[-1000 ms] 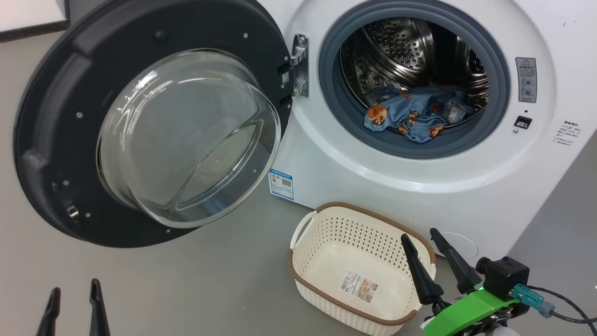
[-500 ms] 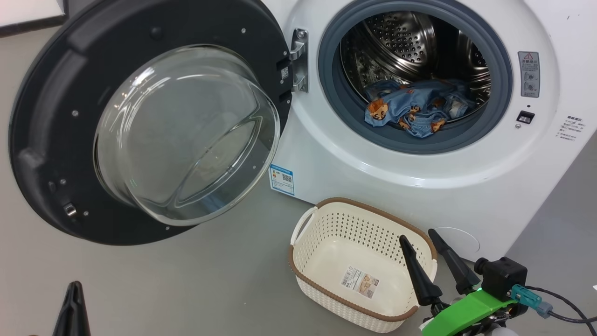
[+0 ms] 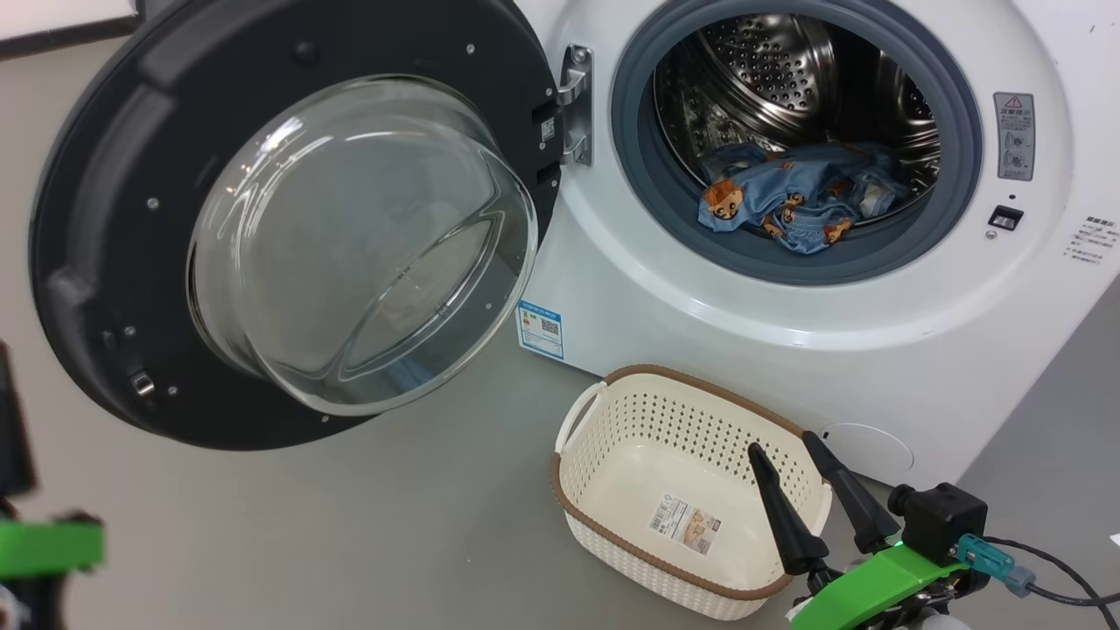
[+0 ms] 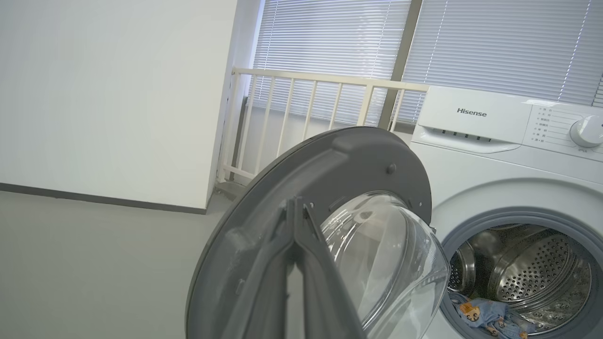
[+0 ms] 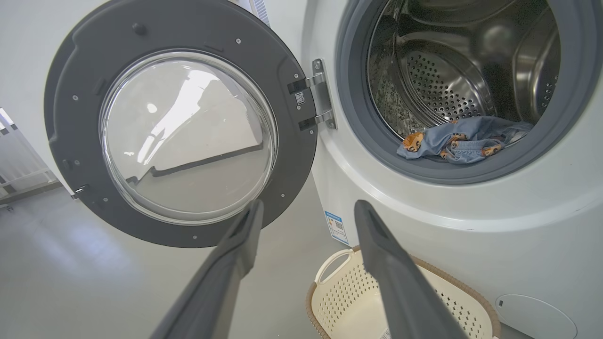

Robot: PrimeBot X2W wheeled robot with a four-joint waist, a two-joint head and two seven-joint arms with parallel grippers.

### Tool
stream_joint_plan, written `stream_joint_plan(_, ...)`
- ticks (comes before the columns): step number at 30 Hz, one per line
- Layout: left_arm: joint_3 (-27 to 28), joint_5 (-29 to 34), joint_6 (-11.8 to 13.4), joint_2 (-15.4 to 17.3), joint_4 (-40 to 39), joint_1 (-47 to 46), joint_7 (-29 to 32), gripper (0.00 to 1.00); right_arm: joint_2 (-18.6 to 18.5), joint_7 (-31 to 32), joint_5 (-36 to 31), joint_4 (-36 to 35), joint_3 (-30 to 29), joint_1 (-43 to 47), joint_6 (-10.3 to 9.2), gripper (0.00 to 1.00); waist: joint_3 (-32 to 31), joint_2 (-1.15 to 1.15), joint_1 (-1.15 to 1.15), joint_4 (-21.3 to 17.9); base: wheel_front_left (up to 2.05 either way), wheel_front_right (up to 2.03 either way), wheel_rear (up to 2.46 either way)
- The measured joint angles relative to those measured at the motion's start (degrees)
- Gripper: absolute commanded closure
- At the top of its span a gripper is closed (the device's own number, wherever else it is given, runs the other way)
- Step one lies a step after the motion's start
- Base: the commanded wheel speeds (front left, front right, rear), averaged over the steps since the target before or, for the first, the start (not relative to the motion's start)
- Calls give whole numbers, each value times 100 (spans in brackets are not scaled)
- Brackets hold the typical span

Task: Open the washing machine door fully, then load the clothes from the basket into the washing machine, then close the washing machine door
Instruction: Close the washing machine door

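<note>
Found the right pincer point(image 3: 781, 442) nearest, at the near right, with its two long dark fingers spread wide and raised before the right end of a small cream-white perforated plastic basket point(image 3: 678, 418); could not tell any contact between them. Placed the left pincer point(image 4: 296, 207) at the near left, fingers pressed together tip to tip and aimed at the dark outer rim of the door; could not tell whether touching it.

Saw the basket standing on the grey floor point(image 3: 350, 525) just in front of the machine, brown woven-look rim up, with a label sticker point(image 3: 685, 523) on its bare bottom.

Farther back on the left, saw the large round black-rimmed washing machine door point(image 3: 105, 219) swung wide open, with its bulging clear glass bowl point(image 3: 359, 245) facing out, hung on a silver metal hinge point(image 3: 573, 105).

To the right of that, noted the big white front-loading washing machine point(image 3: 700, 324), with a grey rubber ring point(image 3: 639, 175) around a steel perforated drum point(image 3: 770, 70). Spotted the light blue clothes point(image 3: 787, 206), printed with small orange-brown figures, lying in the drum's bottom at the front, against the ring.

Farthest, made out a cream railing point(image 4: 306, 94) and pale window blinds point(image 4: 330, 42).
</note>
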Motion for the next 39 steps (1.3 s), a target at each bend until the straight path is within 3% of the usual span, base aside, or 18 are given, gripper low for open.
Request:
stream_joint_plan(9, 541, -1263, -90, 599, 189, -1581, 948, 100, -10, 0, -18, 0, 9, -8, 0, 0, 154, 0, 0, -57, 0, 0, 0)
stream_joint_plan(13, 813, -1927, -82, 818, 959, -2356, 1471, 100, -13, 0, -65, -1, 5, -66, 0, 0, 296, 0, 0, -138, 0, 0, 0)
stream_joint_plan(23, 1358, -2860, -26, 1414, 3210, -3646, 2260, 100, -36, 0, -215, 14, -41, -289, 0, 0, 610, 0, 0, -437, 0, 0, 0)
stream_joint_plan(29, 1579, -3217, 175, 1679, 4422, -4213, 2689, 100, -70, 0, -243, 20, -84, -382, 0, 0, 785, 0, 0, -601, 0, 0, 0)
stream_joint_plan(39, 1853, -3597, 154, 2027, 5809, -4714, 3092, 100, -96, 0, -324, 27, -80, -549, 0, 0, 1050, 0, 0, -855, 0, 0, 0)
